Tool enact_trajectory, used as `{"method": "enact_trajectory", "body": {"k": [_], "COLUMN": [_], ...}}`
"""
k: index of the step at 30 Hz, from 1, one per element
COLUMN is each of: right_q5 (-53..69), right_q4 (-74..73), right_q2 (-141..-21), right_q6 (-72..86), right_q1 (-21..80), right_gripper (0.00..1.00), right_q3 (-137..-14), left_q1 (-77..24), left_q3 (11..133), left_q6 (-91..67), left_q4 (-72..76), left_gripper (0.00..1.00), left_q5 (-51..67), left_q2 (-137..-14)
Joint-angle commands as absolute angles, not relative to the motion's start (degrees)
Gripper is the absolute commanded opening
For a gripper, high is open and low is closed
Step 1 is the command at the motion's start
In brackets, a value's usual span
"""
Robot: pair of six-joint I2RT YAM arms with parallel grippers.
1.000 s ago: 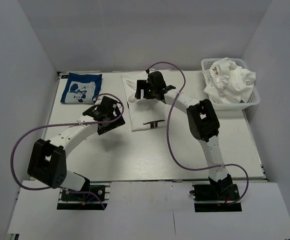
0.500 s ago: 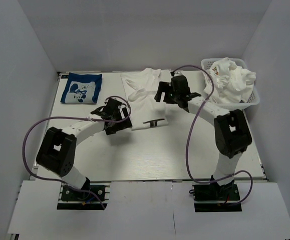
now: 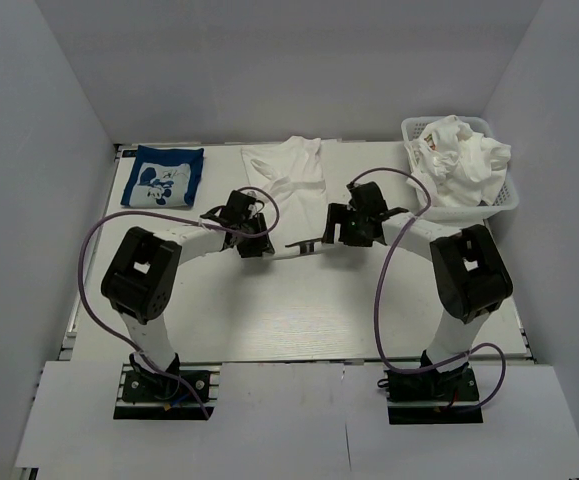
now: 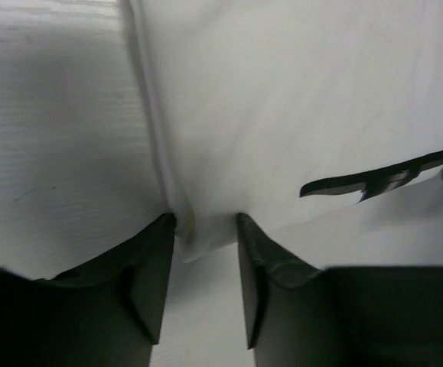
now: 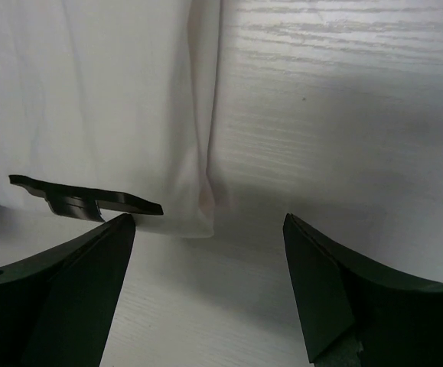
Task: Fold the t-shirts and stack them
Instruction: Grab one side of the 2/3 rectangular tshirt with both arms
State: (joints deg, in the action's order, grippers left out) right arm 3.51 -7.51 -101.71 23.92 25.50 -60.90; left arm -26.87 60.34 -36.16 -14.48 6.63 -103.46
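Observation:
A white t-shirt (image 3: 289, 190) lies flat at the middle back of the table, with a small black print (image 3: 307, 243) near its front hem. My left gripper (image 3: 259, 248) is at the shirt's near left corner. In the left wrist view that corner (image 4: 198, 233) sits between the narrowed jaws of the left gripper (image 4: 203, 222), with a gap still showing. My right gripper (image 3: 334, 235) is at the near right corner. Its jaws stand wide on the table in the right wrist view, where the right gripper (image 5: 209, 220) frames the corner (image 5: 202, 214). A folded navy t-shirt (image 3: 164, 177) lies at the back left.
A white basket (image 3: 504, 195) heaped with crumpled white cloth (image 3: 459, 160) stands at the back right. Purple cables loop over both arms. White walls close in the table on three sides.
Both arms have swung down to the white shirt's front hem, the right one coming from the back. The left jaws have narrowed around the near left corner.

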Motion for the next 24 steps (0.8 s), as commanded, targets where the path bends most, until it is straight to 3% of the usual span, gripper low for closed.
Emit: {"method": "enact_trajectory", "body": {"k": [1,3,4,5,6,9,12,16,24], "right_q5": [7.9,8.2,8.7,9.3,9.5,9.3,9.2,10.9,11.1], "right_q4": [-6.2,-5.4,-5.0,-4.3,-4.0,-2.5,-1.5,-2.3,-6.1], "right_q2": [-103.4,-103.7,-103.9,-104.0,-104.1,-104.6,-104.2,-101.0,-77.3], "right_q6": [23.9,24.6,24.9,25.2,25.4,25.7,25.1,24.5,23.8], "right_q1": [25.3,25.5,25.4,25.4,25.4,25.2,25.3,25.7,28.2], "right_gripper": [0.83,0.78,0.7,0.63,0.55,0.23,0.0,0.0,0.0], "right_q3": [-61.3,-59.9,-59.2,-58.9,-58.4,-57.7,-57.7,-55.4,-43.3], "left_q1": [-27.2,-27.2,-27.2,-27.2,-27.2,-27.2,-27.2,-27.2,-30.8], "left_q3": [61.6,62.1,62.1,62.1,62.1,60.7,59.6,57.2,52.3], "left_q6": [-35.3,-35.3,-34.8,-34.8,-34.8,-34.8,-34.8,-34.2,-30.4], "left_q4": [-14.5,-14.5,-14.5,-14.5,-14.5,-14.5,-14.0,-14.8,-20.2], "left_gripper": [0.47,0.3,0.22,0.05,0.0,0.0,0.0,0.0,0.0], "left_q5": [9.5,9.5,9.5,9.5,9.5,10.7,10.7,12.5,18.3], "left_q2": [-105.3,-106.6,-106.6,-106.6,-106.6,-106.6,-105.5,-101.8,-87.0]}}
